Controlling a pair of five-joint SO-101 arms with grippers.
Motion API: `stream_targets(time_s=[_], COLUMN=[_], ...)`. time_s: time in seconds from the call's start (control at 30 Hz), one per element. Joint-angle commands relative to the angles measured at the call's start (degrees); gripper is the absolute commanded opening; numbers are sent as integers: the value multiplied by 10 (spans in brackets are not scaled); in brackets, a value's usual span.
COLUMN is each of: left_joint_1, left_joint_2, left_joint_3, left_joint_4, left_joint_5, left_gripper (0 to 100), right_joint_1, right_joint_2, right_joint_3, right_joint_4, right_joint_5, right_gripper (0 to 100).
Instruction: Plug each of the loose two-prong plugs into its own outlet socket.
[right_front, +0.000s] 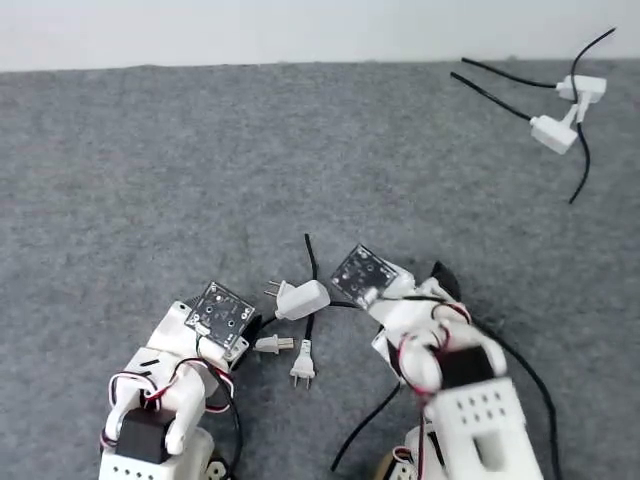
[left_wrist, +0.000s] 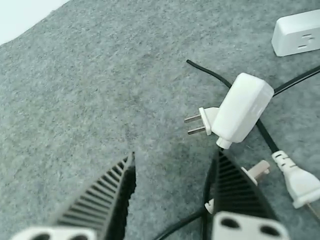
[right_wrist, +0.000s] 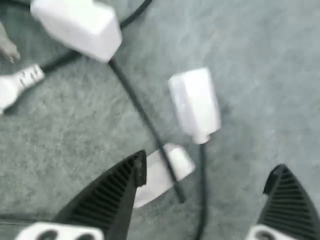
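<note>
Grey carpet (right_front: 150, 170) covers the table below a pale wall. Nothing is held, so the step looks like a pick-up. The chunky white plastic outlet socket (right_front: 302, 298) lies between the arms on a smaller two-prong plug, prongs towards the left arm. The left gripper (left_wrist: 172, 200) hovers just beside it, jaws part open. The right gripper (right_wrist: 200, 200), fully open, hangs over another white boxy outlet socket (right_wrist: 195, 105) near that plug. The next move calls for closing on the plug's body, leaving the prongs free.

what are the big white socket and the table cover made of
Big white socket: smooth, faintly shiny body, likely moulded plastic; the prongs of the plug under it look like bare metal. Table cover: grey, fuzzy, matte, probably felt or low-pile carpet.
</note>
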Motion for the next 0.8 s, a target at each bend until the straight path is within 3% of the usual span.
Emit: stream_targets(time_s=[0.0, 0.27, 0.77], left_joint_1=[4, 4, 4], left_joint_2=[-4, -4, -4], left_joint_3=[-7, -7, -7], left_joint_4=[-10, -10, -11], left_joint_5=[-1, -1, 0], left_gripper=[235, 235, 235], right_joint_1=[5, 6, 7], right_joint_2=[113, 208, 208], right_joint_3=[-27, -26, 41], right_joint_4=[-47, -139, -142], right_joint_5=[-29, -153, -164], right_gripper=[359, 359, 356])
